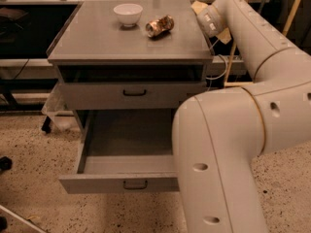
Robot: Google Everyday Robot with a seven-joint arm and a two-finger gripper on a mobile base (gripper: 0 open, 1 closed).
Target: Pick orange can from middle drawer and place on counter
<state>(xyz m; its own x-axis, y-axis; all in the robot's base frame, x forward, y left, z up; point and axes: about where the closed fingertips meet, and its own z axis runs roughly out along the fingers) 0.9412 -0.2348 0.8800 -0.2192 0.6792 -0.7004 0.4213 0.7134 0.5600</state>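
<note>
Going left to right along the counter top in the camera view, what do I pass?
On the counter: white bowl → orange can, lying on its side → gripper, by the counter's right edge.

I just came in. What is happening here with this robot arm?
A robot arm is working at a drawer cabinet. The orange can lies on its side on the counter, near a white bowl, and nothing holds it. The gripper hangs by the counter's right edge, apart from the can. The middle drawer stands pulled out; its visible part looks empty.
</note>
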